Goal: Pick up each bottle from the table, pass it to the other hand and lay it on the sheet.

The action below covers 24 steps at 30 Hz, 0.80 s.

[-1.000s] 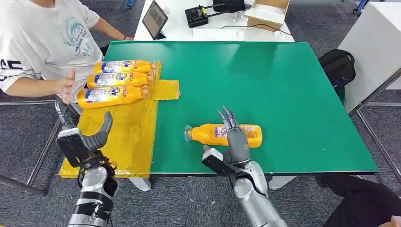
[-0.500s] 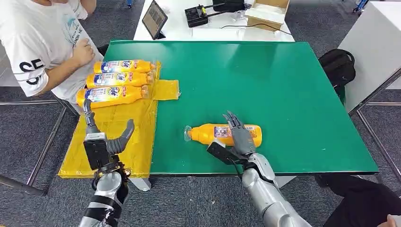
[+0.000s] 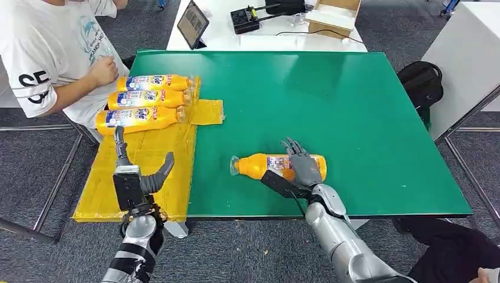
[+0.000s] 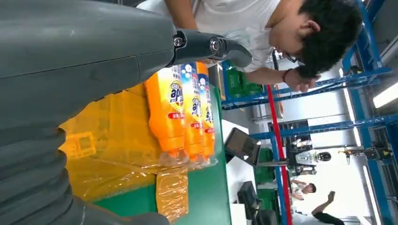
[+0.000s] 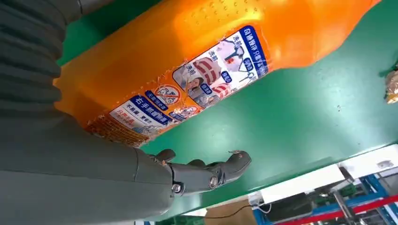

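Observation:
An orange bottle (image 3: 265, 166) (image 5: 197, 51) lies on its side on the green table (image 3: 330, 100), cap toward the left. My right hand (image 3: 303, 168) lies over its middle, fingers draped across the label. The thumb (image 5: 206, 173) is stretched out on the near side, apart from the bottle. My left hand (image 3: 138, 177) hovers open over the near part of the yellow sheet (image 3: 153, 153), holding nothing. Three more orange bottles (image 3: 147, 99) (image 4: 180, 108) lie side by side at the sheet's far end.
A person in a white shirt (image 3: 53, 53) sits at the table's left, fist near the far bottles. Behind the green table a white table carries a tablet (image 3: 193, 23), a black device (image 3: 247, 19) and a cardboard box (image 3: 333, 15). A black bag (image 3: 420, 82) sits at the right.
My right hand has sunk onto the bottle and its fingers have stayed open over it. My left hand has moved right, over the sheet. The person's hand drew back toward the chest.

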Tool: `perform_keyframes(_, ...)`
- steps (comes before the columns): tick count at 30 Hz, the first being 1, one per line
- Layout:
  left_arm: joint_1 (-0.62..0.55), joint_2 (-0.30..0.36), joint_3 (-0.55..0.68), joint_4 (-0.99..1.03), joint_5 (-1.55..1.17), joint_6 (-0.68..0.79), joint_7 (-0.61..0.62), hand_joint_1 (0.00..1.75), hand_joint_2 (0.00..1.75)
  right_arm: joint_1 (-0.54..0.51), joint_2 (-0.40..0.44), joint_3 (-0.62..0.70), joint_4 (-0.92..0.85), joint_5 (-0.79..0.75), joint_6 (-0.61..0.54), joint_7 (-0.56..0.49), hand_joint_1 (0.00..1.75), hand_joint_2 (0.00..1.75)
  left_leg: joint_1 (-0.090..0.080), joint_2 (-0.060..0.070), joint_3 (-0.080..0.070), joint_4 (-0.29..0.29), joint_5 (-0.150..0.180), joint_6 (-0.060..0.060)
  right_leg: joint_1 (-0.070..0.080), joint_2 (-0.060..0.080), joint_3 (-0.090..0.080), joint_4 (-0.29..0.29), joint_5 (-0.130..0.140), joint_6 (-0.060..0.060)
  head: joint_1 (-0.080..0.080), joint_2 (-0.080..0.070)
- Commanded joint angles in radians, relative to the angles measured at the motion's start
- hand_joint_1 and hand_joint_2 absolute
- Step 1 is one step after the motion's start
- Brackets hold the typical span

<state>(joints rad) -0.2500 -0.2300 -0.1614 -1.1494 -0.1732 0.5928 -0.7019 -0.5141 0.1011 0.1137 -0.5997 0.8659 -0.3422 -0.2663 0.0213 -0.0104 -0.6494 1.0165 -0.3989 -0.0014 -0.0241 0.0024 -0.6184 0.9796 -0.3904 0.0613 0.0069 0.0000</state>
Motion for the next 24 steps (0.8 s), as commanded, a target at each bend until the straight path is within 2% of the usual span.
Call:
perform_keyframes(1, -0.038, -0.001, 0.019, 0.094, 0.019, -0.034, 0.004, 0.0, 1.75, -0.077, -0.034, -0.018, 0.101, 0.016, 0.053, 0.042, 0.0, 1.75, 0.0, 0.0, 0.002, 0.0, 0.0, 0.001, 0.0, -0.001, 0.002, 0.0, -0.001, -0.001, 0.0, 0.0)
perform_keyframes(7, -0.05, -0.012, 0.032, 0.125, 0.017, -0.063, 0.004, 0.0, 1.75, -0.126, -0.069, 0.0, 0.159, 0.043, 0.156, 0.114, 0.0, 1.75, 0.0, 0.0, 0.002, 0.0, 0.0, 0.001, 0.0, -0.001, 0.002, 0.0, -0.001, -0.002, 0.0, 0.0)
perform_keyframes(12, -0.055, -0.014, 0.019, 0.131, 0.002, -0.069, 0.004, 0.0, 1.75, -0.145, -0.074, -0.002, 0.199, 0.038, 0.204, 0.124, 0.0, 1.75, 0.0, -0.001, 0.004, 0.0, -0.001, 0.001, 0.001, -0.002, 0.004, -0.001, -0.001, -0.002, 0.0, 0.0)
perform_keyframes(23, -0.071, -0.024, 0.015, 0.165, 0.007, -0.08, 0.004, 0.0, 1.75, -0.166, -0.083, 0.004, 0.237, 0.041, 0.254, 0.147, 0.0, 1.75, 0.0, -0.001, 0.008, -0.001, -0.002, 0.002, 0.001, -0.002, 0.009, -0.002, -0.002, -0.004, 0.0, 0.0)
perform_keyframes(24, -0.071, -0.024, 0.015, 0.165, 0.007, -0.08, 0.004, 0.0, 1.75, -0.166, -0.083, 0.004, 0.237, 0.041, 0.254, 0.147, 0.17, 1.75, 0.0, -0.002, 0.005, 0.0, 0.0, 0.001, 0.001, -0.003, 0.006, -0.001, -0.001, -0.002, 0.0, 0.0)
